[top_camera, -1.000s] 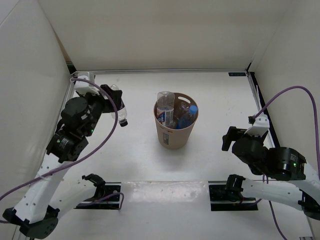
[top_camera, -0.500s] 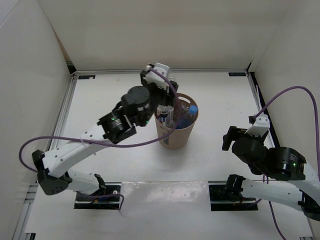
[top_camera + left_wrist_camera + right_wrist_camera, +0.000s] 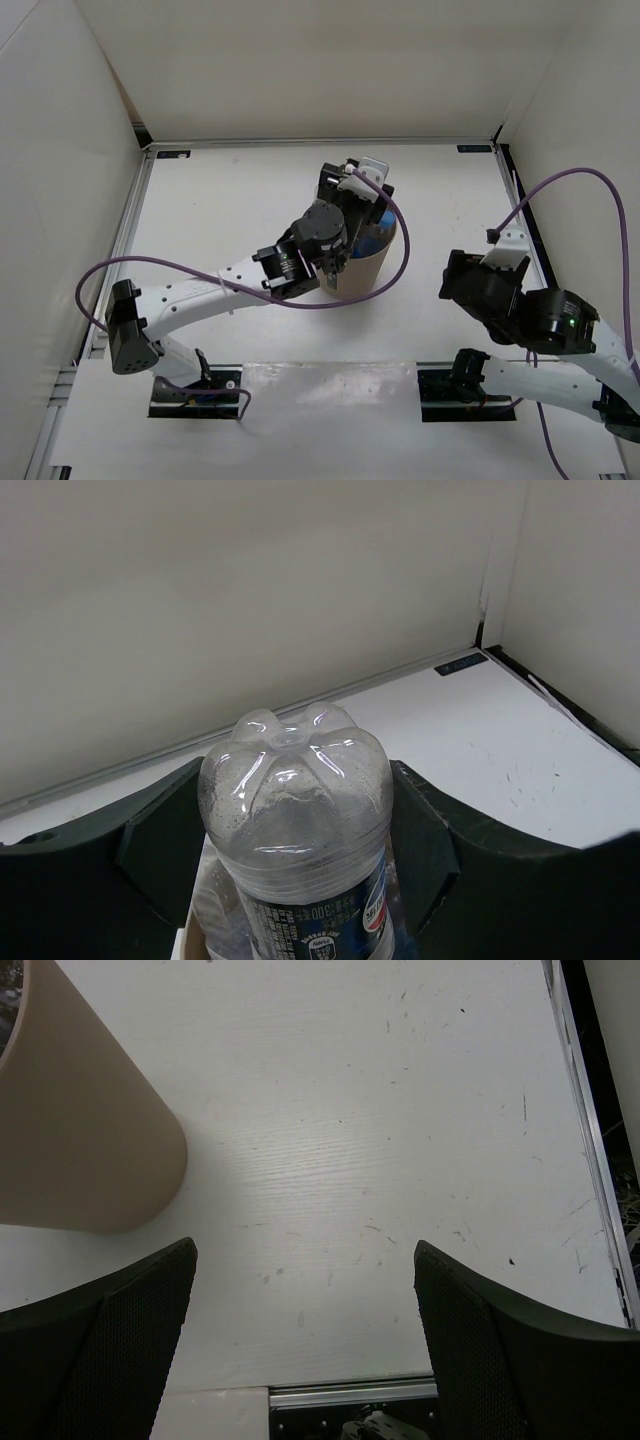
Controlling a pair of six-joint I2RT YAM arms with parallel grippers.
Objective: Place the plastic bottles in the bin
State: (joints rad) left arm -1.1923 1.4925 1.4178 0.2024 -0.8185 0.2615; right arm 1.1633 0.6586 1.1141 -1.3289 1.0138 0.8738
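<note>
Surface and room: a white desk (image 3: 230, 200) is enclosed by plain white walls (image 3: 300, 70) on three sides. The right wrist view shows fine dark specks and scuffs on the desk top, and a metal rail (image 3: 350, 1396) along its near edge.

Containers: one tan bin (image 3: 368, 278) stands upright near mid-desk. From above, the left arm covers most of its mouth. A blue-labelled bottle (image 3: 380, 236) shows inside at the right of the rim; the other contents are hidden. In the right wrist view the bin's wall (image 3: 70, 1130) stands to the left of the fingers and apart from them.

Left end effector (image 3: 352, 188): positioned over the bin's mouth and clamped on the dark-labelled bottle (image 3: 295, 820), one finger (image 3: 160, 850) on each side. The clear, lobed base of the bottle faces the wrist camera. I cannot tell whether its lower end is below the rim.

Right end effector (image 3: 305, 1260): fingers wide apart, holding nothing, over bare desk to the right of the bin.

Markings: the dark label carries white print. Digits resembling "300" can be made out; the rest is too small to read.

A purple cable (image 3: 200, 275) loops from the left arm.
</note>
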